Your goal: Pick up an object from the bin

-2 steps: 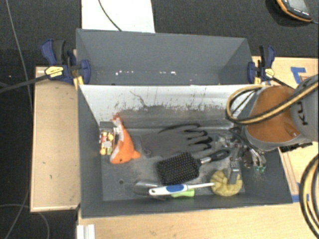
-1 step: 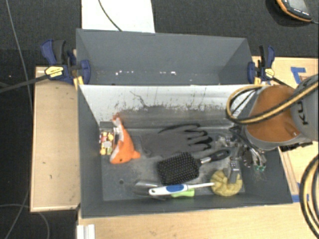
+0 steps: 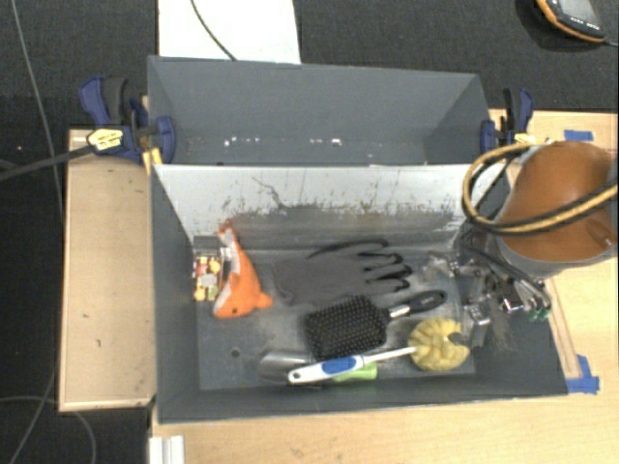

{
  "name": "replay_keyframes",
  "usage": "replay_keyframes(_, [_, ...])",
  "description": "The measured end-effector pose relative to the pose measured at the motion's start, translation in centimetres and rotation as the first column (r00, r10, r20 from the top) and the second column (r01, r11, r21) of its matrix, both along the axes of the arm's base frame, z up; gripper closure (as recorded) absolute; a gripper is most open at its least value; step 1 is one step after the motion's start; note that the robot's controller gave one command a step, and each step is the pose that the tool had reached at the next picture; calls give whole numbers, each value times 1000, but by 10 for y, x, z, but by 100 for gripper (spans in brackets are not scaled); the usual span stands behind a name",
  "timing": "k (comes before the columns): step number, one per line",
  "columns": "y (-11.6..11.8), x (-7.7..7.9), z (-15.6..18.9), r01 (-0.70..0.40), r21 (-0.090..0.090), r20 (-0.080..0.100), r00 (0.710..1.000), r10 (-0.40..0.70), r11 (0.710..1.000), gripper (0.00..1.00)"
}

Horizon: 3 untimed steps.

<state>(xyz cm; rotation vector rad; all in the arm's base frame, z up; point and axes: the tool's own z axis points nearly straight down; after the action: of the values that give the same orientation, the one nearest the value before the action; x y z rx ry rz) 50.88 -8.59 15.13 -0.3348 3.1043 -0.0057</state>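
Closest to the lens is the arm's orange wrist cover [image 3: 559,201], standing high over the bin's right wall with black and yellow cables [image 3: 481,180] looped round it.

The thing nearest the gripper [image 3: 479,319] is a lumpy yellow tuft [image 3: 440,344], like a sponge or pom-pom. It lies on the floor in the right front part of the bin, and the gripper's metal end is just beside its upper right edge. Whether the two touch, and whether the gripper is open or closed, cannot be made out. Nothing is seen in its hold.

The tuft is the head of a white and blue brush, and the handle runs left along the front wall. Just above it lies a black hairbrush [image 3: 346,329], bristles up, with its handle slanting up and right toward the gripper. Behind the hairbrush a dark grey glove [image 3: 338,269] lies flat, its fingers pointing right. Well apart on the left, an orange soft toy [image 3: 240,293] leans against a small printed packet [image 3: 204,276].

The arm comes in from the right over the rim, wrist turned downward, with the gripper low inside the bin.

The grey metal bin [image 3: 309,114] has a tall back wall, and its things are spread over the floor, mostly toward the front.
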Motion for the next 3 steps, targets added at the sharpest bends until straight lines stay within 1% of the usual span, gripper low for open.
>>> replay_keyframes(1, [0,-16,-67,430,6,-5,903,-430,903,0])
replay_keyframes(2, [0,-21,-84,206,3,2,979,-206,979,0])
replay_keyframes(3, [-1,-18,29,422,6,-8,907,-422,907,0])
